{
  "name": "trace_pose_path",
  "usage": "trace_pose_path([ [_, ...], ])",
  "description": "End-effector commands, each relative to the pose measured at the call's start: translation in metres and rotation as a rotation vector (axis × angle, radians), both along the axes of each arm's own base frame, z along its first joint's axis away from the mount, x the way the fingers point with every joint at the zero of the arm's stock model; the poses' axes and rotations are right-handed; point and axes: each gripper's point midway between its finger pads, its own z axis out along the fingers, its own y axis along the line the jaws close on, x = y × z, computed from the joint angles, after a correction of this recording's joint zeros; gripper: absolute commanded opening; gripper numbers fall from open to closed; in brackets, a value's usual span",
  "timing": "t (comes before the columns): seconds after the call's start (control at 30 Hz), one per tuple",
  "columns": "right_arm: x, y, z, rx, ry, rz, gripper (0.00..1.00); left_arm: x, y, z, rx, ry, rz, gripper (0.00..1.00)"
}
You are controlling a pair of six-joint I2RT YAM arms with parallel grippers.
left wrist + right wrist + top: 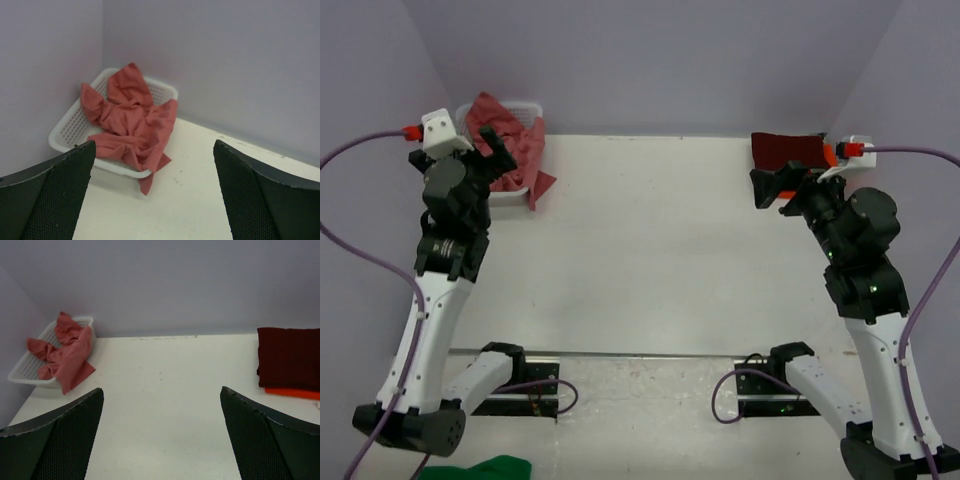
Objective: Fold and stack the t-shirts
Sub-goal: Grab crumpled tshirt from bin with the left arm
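**Item 1. Left gripper (154,147).** Jaws spread wide with nothing between them. It hovers above the table (650,240), pointed at the far corner.

**Item 2. Rose t-shirt (132,125).** Crumpled and unfolded. It lies ahead of the left gripper, toward its left finger. Most of it is heaped in the white mesh basket (67,131), and one tail hangs over the near rim down to the table.

**Item 3. Right gripper (161,390).** Jaws equally wide and empty, held above the table.

**Item 4. Maroon t-shirt (290,357).** Folded flat, ahead of the right gripper and beyond its right finger. It rests on the orange t-shirt (292,391), which shows only as a strip at the near edge.

**Step in hand (judged).** The rose shirt is to be drawn out of the basket for folding. The other two appear finished and stacked.

**Handling notes (judged).**
- The hanging tail is the easiest hold, since it is clear of the mesh and nearest the left gripper.
- The pinch should take cloth only. A finger catching the rim would probably drag the light basket along.
- Lifting up and back toward the open table between the grippers should let the bundle slide free.
- The fabric is limp and bunched. The right gripper will likely be needed to take a second edge and spread it flat before any fold.
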Motion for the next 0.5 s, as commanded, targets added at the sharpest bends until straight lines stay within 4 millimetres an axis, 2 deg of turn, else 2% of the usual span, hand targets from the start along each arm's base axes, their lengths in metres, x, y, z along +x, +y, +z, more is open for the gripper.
trace_pose_path([
  [0.0, 0.000, 0.007, -0.003, 0.014, 0.078, 0.024, 0.99, 0.045, 0.024, -0.022, 0.085, 0.169, 0.139, 1.00],
  [0.03, -0.002, 0.011, -0.006, 0.011, 0.092, 0.044, 0.99, 0.057, 0.032, -0.037, 0.089, 0.255, 0.146, 1.00],
  [0.07, -0.008, 0.019, -0.008, 0.010, 0.089, 0.073, 0.99, 0.067, 0.036, -0.010, 0.065, 0.228, 0.160, 1.00],
  [0.1, -0.012, 0.022, -0.008, 0.006, 0.082, 0.089, 0.99, 0.095, 0.036, -0.038, 0.058, 0.313, 0.156, 0.97],
  [0.13, -0.015, 0.024, -0.007, 0.009, 0.067, 0.103, 0.99, 0.105, 0.044, -0.048, 0.051, 0.365, 0.169, 0.94],
  [0.17, -0.022, 0.026, -0.010, 0.010, 0.059, 0.111, 0.99, 0.126, 0.052, -0.055, 0.037, 0.411, 0.195, 0.92],
  [0.2, -0.023, 0.027, -0.011, 0.003, 0.057, 0.114, 0.99, 0.139, 0.052, -0.055, 0.037, 0.412, 0.195, 0.92],
  [0.23, -0.025, 0.026, -0.016, -0.005, 0.077, 0.106, 0.99, 0.148, 0.054, -0.065, 0.033, 0.454, 0.190, 0.92],
  [0.27, -0.026, 0.028, -0.021, -0.006, 0.094, 0.101, 0.99, 0.172, 0.053, -0.072, 0.036, 0.476, 0.181, 0.92],
  [0.33, -0.024, 0.035, -0.033, -0.020, 0.144, 0.106, 0.99, 0.185, 0.077, -0.091, 0.024, 0.539, 0.224, 0.90],
  [0.37, -0.023, 0.037, -0.036, -0.020, 0.164, 0.104, 0.99, 0.194, 0.081, -0.076, 0.017, 0.511, 0.225, 0.90],
  [0.4, -0.022, 0.040, -0.042, -0.025, 0.188, 0.106, 0.99, 0.212, 0.085, -0.111, 0.015, 0.584, 0.218, 0.89],
  [0.43, -0.019, 0.041, -0.051, -0.042, 0.222, 0.095, 0.99, 0.215, 0.093, -0.119, 0.016, 0.611, 0.229, 0.89],
  [0.47, -0.017, 0.040, -0.055, -0.043, 0.235, 0.082, 0.99, 0.228, 0.096, -0.133, 0.017, 0.628, 0.225, 0.90],
])
